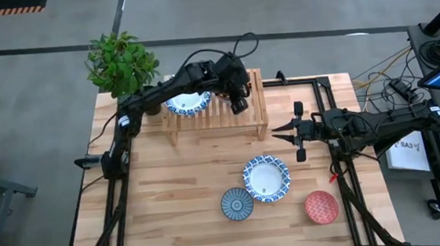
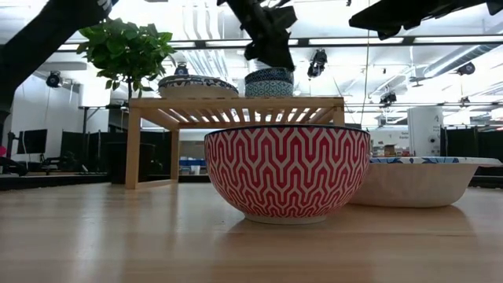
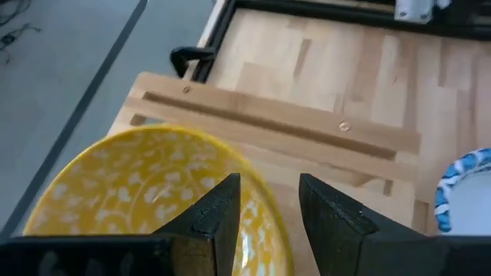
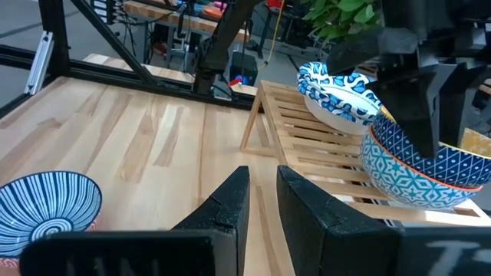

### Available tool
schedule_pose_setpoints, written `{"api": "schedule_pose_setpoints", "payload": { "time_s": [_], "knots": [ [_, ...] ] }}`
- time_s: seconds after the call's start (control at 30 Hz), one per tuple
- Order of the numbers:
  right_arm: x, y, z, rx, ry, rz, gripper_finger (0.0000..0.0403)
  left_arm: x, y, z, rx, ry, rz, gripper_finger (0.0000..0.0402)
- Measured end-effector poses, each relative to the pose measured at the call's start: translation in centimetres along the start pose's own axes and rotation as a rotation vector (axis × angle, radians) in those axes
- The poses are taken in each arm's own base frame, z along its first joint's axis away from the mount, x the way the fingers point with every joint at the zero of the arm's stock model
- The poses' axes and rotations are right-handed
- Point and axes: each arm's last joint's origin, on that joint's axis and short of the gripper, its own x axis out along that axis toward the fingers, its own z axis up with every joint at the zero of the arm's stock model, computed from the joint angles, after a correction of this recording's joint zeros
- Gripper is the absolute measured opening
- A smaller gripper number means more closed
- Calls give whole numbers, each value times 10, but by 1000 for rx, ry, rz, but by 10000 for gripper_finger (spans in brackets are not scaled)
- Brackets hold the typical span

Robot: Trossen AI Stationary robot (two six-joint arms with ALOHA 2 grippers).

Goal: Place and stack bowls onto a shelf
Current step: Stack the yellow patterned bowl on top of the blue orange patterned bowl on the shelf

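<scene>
The red zigzag bowl [image 2: 287, 177] sits closest on the pale plank tabletop [image 2: 118, 236]. A wide white bowl [image 2: 424, 182] with a blue rim stands just behind it and touches its side. In the high view another red-patterned bowl [image 1: 236, 203] stands near that pair.

Farther back is the light-wood shelf [image 2: 236, 106]. Its slatted top carries a second white bowl [image 2: 196, 85] at one end. Beside that is a blue-patterned bowl [image 2: 269, 82] with the yellow bowl [image 3: 138, 192] nested inside.

My left gripper [image 3: 268, 184] hangs over that stack with its fingers spread. One finger is inside the yellow rim and one outside. I cannot tell whether either touches it.

My right gripper [image 4: 262, 175] hovers over bare planks just off the shelf's other end. Its fingers are a narrow slit apart with nothing between them.

A leafy potted plant [image 2: 130, 47] stands at the shelf's far corner. Black frame rails [image 1: 324, 91] edge the table, and the floor [image 1: 29, 91] around it is grey. Beyond are long ceiling light strips [image 2: 377, 41] and dark racks of equipment [image 2: 471, 141].
</scene>
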Motion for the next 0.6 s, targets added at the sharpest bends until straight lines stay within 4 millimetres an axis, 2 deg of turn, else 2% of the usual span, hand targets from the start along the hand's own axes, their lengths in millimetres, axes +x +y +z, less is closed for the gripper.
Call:
{"api": "schedule_pose_setpoints", "payload": {
  "time_s": [0.3, 0.6],
  "knots": [
    [0, 0, 0, -5, 0, 0, 57, -2, 1, -8, -8, 87, 59, 117],
    [0, 0, 0, -8, 0, 0, 57, -7, 4, 7, 29, -69, 76, 117]
  ]
}}
